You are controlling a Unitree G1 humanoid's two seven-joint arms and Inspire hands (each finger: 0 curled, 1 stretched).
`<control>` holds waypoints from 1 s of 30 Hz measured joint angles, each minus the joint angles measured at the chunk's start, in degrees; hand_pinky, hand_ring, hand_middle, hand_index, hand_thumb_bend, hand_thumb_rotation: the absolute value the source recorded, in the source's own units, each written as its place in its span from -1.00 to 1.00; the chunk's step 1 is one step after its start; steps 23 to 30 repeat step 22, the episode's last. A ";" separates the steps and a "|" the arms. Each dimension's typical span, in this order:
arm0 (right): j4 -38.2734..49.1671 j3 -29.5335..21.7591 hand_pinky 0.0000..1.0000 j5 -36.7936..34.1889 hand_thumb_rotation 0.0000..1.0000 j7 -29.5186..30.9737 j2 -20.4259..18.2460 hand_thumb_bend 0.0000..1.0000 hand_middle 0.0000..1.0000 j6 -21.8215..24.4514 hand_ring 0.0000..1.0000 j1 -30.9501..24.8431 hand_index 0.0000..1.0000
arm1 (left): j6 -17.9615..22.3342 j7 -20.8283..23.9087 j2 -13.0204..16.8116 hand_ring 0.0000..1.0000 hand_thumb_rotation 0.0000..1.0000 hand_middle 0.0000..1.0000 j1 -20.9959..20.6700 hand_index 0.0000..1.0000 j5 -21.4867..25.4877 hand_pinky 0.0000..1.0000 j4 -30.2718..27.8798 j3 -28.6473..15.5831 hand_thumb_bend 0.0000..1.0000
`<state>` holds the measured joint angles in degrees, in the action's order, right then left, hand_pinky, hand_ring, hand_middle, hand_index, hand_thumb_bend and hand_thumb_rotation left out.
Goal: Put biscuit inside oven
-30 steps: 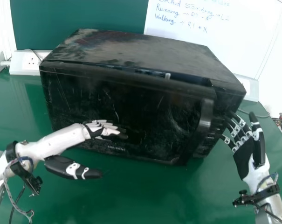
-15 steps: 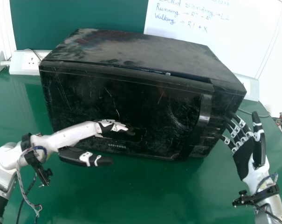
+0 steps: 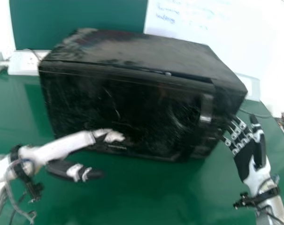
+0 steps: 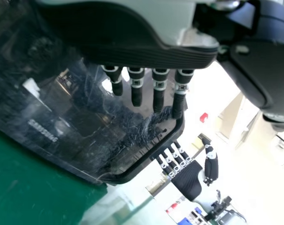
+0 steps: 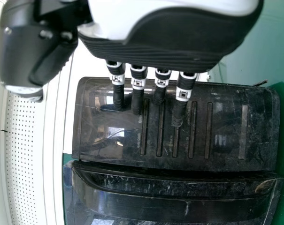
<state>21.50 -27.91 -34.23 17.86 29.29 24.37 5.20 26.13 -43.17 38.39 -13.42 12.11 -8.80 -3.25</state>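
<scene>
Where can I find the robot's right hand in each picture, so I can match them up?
Head view: on the right, the right hand beside the oven.
Left wrist view: beyond the oven's edge, farther off than the left hand.
Right wrist view: close up, at the control panel.
Shared landmark: the oven.

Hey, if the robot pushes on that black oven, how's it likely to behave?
The oven will probably feel heavy and stiff, given its large boxy body and straight edges. It seems unlikely to roll or tip, since it is wider than tall and sits flat on the green table. Its glossy front could be slippery.
</scene>
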 measured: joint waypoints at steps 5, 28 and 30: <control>-0.13 0.21 0.51 0.11 1.00 -0.01 -0.09 0.30 0.76 0.02 0.70 0.01 0.77 | -1.08 1.23 0.65 0.66 1.00 0.77 10.65 0.71 1.38 0.74 -9.04 -6.54 1.00; -0.16 0.72 0.49 0.70 1.00 -0.69 -0.11 0.31 0.78 0.26 0.73 0.26 0.80 | -1.19 5.34 -9.91 0.65 1.00 0.78 47.66 0.73 11.26 0.78 -34.14 -26.17 1.00; -0.16 0.72 0.49 0.70 1.00 -0.69 -0.11 0.31 0.78 0.26 0.73 0.26 0.80 | -1.19 5.34 -9.91 0.65 1.00 0.78 47.66 0.73 11.26 0.78 -34.14 -26.17 1.00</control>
